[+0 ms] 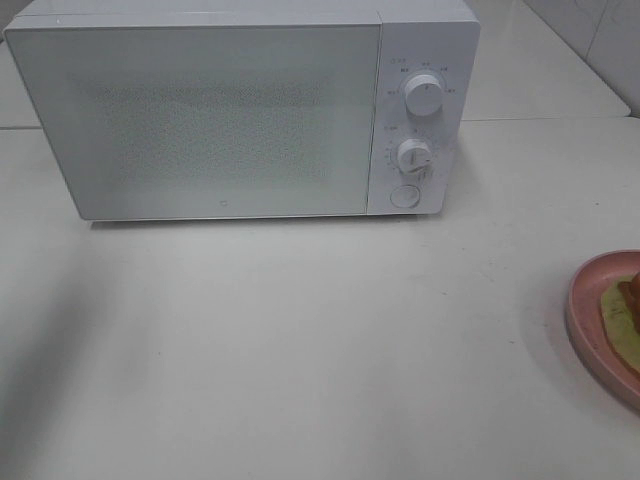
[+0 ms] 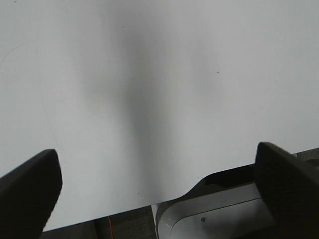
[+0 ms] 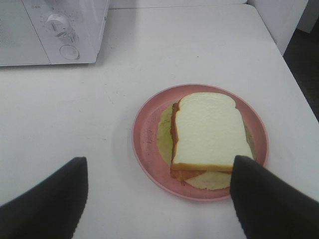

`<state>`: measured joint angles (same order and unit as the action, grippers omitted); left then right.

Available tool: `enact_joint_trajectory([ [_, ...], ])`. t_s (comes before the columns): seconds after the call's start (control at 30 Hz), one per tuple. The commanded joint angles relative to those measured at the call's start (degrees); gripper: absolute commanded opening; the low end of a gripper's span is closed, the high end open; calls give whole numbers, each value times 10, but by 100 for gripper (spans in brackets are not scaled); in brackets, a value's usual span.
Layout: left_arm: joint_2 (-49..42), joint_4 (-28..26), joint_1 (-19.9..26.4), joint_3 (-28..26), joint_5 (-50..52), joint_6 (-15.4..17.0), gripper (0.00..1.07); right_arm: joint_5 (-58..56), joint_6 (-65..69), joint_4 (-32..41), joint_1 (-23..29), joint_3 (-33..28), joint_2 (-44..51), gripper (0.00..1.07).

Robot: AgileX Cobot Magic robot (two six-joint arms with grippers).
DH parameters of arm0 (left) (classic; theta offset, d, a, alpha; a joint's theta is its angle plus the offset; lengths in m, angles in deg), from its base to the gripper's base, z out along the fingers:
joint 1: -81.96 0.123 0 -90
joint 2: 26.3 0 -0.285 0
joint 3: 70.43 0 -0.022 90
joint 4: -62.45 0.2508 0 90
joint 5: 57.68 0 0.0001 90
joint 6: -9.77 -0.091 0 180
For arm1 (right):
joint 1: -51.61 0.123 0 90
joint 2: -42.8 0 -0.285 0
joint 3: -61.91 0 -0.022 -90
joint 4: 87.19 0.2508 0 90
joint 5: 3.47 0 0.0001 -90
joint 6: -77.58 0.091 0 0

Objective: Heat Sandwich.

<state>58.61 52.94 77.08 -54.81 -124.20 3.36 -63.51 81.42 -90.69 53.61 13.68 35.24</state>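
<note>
While the microwave (image 1: 240, 110) sits door-closed up top, the pink plate (image 1: 590, 300) peeks in at the table's (image 1: 300, 350) right edge. Left wrist: left gripper (image 2: 154, 184) spread wide over bare tabletop. Right wrist: right gripper (image 3: 159, 194) gaping, holding nothing, the sandwich (image 3: 209, 132) on its plate just beyond the fingertips (image 3: 264, 199).

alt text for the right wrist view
A sandwich of white bread lies on a round pink plate on a white table. The open right gripper hovers near it, and a white microwave stands beyond.
</note>
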Motion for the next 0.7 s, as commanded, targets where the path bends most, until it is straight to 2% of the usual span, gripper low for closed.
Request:
enact_joint_trajectory([
  [0.03, -29, -2, 40, 18, -6, 1, 104, 6, -7, 2, -3, -1, 15, 76],
  [0.1, -37, -3, 49, 26, -5, 1, 104, 6, -7, 2, -3, -1, 15, 76],
  [0.2, -81, -3, 70, 71, -2, 3, 104, 6, -5, 1, -3, -1, 15, 76],
  [0.27, -92, -2, 70, 80, -2, 3, 104, 6, -5, 1, -3, -1, 15, 76],
  [0.37, -146, 3, 70, 122, -2, 3, 104, 6, -5, 1, -3, -1, 15, 76],
  [0.43, -146, 3, 70, 122, -2, 3, 104, 6, -5, 1, -3, -1, 15, 76],
  [0.5, -225, 27, 70, 173, -1, 5, 104, 6, -5, 1, -3, -1, 15, 76],
  [0.6, -259, 35, 70, 193, 5, 7, 104, 6, -5, 0, -3, -1, 15, 76],
  [0.7, -335, 37, 70, 230, 18, 7, 104, 6, -5, 0, -3, -1, 15, 76],
])
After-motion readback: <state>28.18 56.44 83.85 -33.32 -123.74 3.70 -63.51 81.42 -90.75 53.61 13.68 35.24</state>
